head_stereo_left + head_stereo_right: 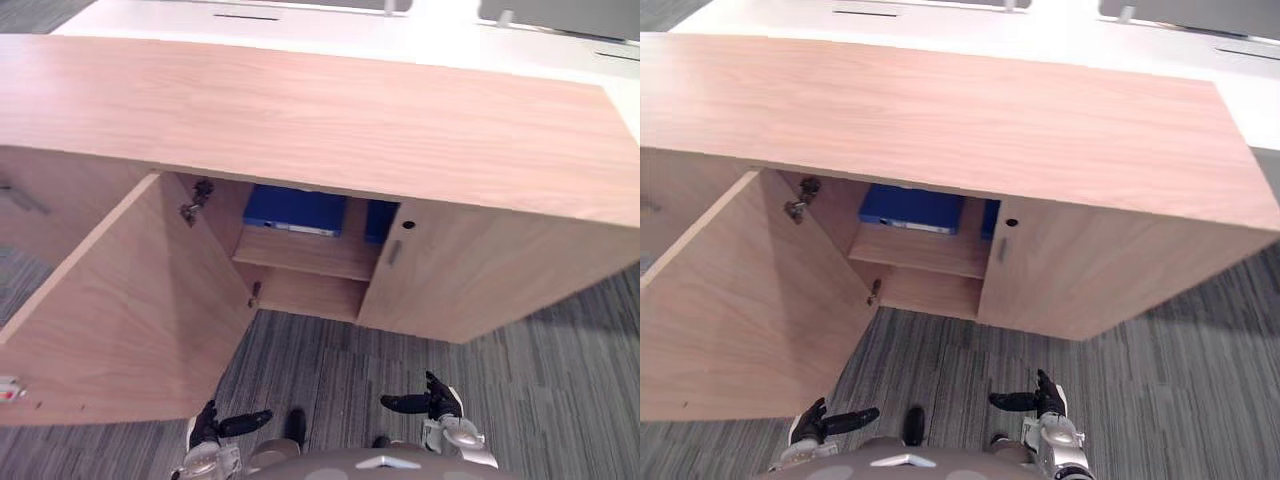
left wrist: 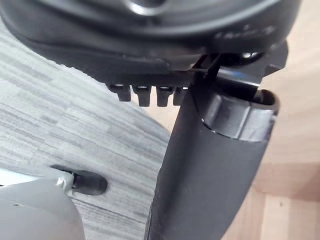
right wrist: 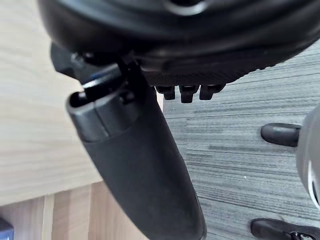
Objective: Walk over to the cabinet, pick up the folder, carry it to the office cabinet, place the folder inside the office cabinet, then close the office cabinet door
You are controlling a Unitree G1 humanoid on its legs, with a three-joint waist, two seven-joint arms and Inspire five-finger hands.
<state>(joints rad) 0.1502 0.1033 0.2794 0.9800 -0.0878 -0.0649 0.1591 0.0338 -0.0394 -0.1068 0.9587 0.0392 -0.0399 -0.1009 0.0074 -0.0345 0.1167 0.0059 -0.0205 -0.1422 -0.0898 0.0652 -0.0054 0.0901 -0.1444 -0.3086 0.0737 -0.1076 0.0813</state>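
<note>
The blue folder (image 1: 295,210) lies on the upper shelf inside the cabinet (image 1: 320,120), at the far side, open to reach because the left door (image 1: 130,300) stands swung out toward the near left. The left hand (image 1: 208,425) and right hand (image 1: 437,400) hang low and near, holding nothing, fingers relaxed and side by side, thumbs jutting inward. With the folder shelved and both hands free, shutting that door looks like the step left, and the left hand is nearest it.
</note>
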